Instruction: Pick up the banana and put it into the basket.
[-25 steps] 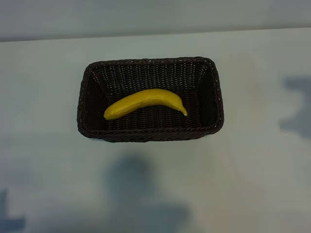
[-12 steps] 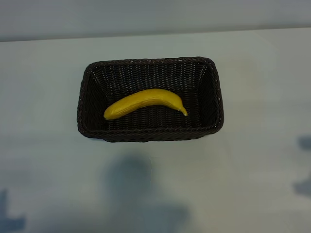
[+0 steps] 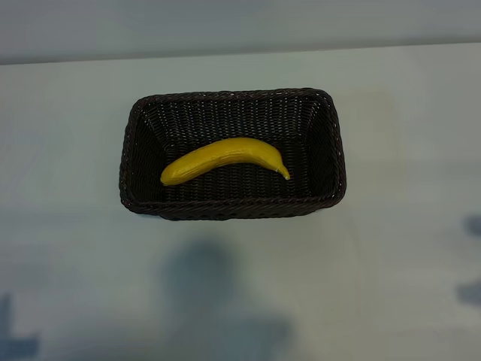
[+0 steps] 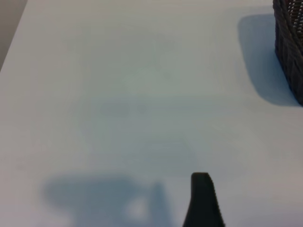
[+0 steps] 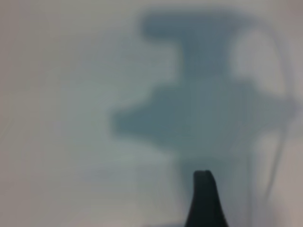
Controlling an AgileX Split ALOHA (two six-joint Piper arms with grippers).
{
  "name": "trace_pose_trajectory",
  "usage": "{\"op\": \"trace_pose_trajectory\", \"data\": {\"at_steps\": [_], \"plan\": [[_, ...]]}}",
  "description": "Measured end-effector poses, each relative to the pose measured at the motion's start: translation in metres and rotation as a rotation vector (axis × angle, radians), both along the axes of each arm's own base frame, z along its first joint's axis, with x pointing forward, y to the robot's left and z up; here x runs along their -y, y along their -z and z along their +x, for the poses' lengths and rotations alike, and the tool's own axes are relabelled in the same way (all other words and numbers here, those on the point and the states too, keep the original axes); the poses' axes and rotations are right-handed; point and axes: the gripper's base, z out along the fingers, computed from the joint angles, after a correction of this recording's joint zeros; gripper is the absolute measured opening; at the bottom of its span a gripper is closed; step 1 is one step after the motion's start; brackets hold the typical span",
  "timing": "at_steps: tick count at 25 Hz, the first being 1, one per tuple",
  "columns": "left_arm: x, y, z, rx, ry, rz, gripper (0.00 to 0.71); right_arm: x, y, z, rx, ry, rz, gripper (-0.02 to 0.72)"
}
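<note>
Yellow banana (image 3: 225,159) lying inside dark wicker basket (image 3: 233,205), mid-table (image 3: 391,271). Left gripper (image 4: 204,201) and right gripper (image 5: 204,198) spread wide, empty, over bare table.

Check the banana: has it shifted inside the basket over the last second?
No. The banana lies at the same spot on the basket floor, its pointed tip toward the right wall as before.
</note>
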Motion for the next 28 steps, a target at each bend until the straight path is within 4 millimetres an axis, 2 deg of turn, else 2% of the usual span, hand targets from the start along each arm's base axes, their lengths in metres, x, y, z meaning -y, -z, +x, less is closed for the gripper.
{"op": "trace_pose_trajectory", "data": {"at_steps": [5, 11, 13, 28], "plan": [[0.001, 0.000, 0.000, 0.000, 0.006, -0.008, 0.529, 0.007, -0.007, -0.018, 0.123, 0.129, -0.004, 0.503], [0.000, 0.000, 0.000, 0.000, 0.000, 0.000, 0.529, 0.003, -0.014, -0.062, 0.418, 0.167, -0.022, 0.503], [0.000, 0.000, 0.000, 0.000, -0.001, -0.001, 0.529, 0.001, -0.014, -0.070, 0.470, 0.166, -0.024, 0.503], [0.000, 0.000, 0.000, 0.000, 0.000, 0.000, 0.529, -0.001, -0.014, -0.070, 0.478, 0.143, 0.003, 0.503]]}}
